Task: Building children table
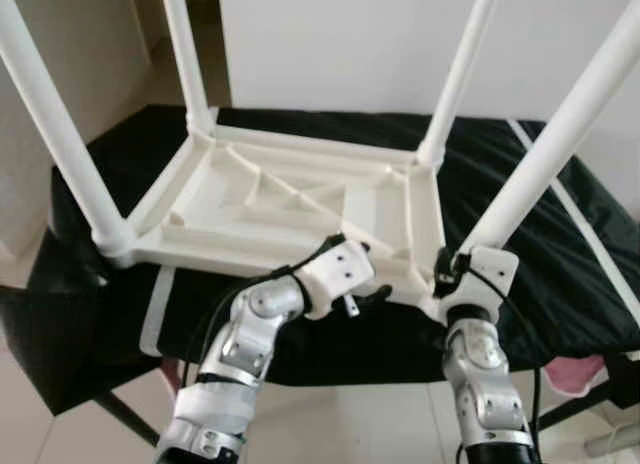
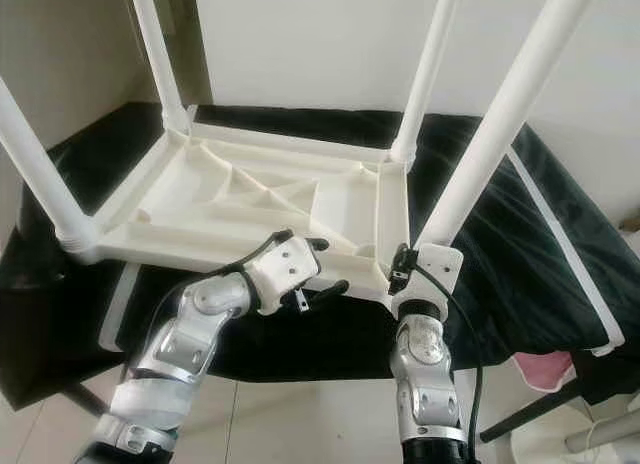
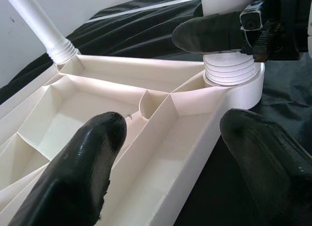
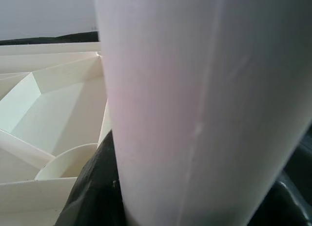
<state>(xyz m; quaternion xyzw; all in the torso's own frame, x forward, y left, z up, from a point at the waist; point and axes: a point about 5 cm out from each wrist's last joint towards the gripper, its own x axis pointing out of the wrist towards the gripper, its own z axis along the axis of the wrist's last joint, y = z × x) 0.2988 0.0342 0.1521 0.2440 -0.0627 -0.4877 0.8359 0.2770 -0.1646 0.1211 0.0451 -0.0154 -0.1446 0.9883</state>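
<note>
Nearest the camera, two silver arms rise from the bottom of the head views toward the near edge of an upside-down white plastic children's table (image 1: 290, 199). The left gripper (image 1: 365, 284) sits at the near rim of the table's underside, its fingers (image 3: 83, 167) spread and released, one over the ribbed inside of the frame and the other outside the rim, above the black cloth. The right gripper (image 1: 452, 269) is at the near right corner, its fingers (image 4: 95, 192) clenched around the base of the near right leg (image 1: 555, 134), just above the threaded collar where that leg meets its round socket; in the right wrist view the white tube stands directly before the lens with a black finger pressed against it. The table lies with its top down on a black cloth (image 1: 520, 254) that covers a flat surface. The underside shows a rectangular frame with diagonal ribs. The near left leg (image 1: 55, 134) rises from the near left corner, tilting outward in the picture. Further back, the far left leg (image 1: 185, 54) and the far right leg (image 1: 460, 69) stand in the rear corners. Behind them is a pale wall (image 1: 340, 44).
</note>
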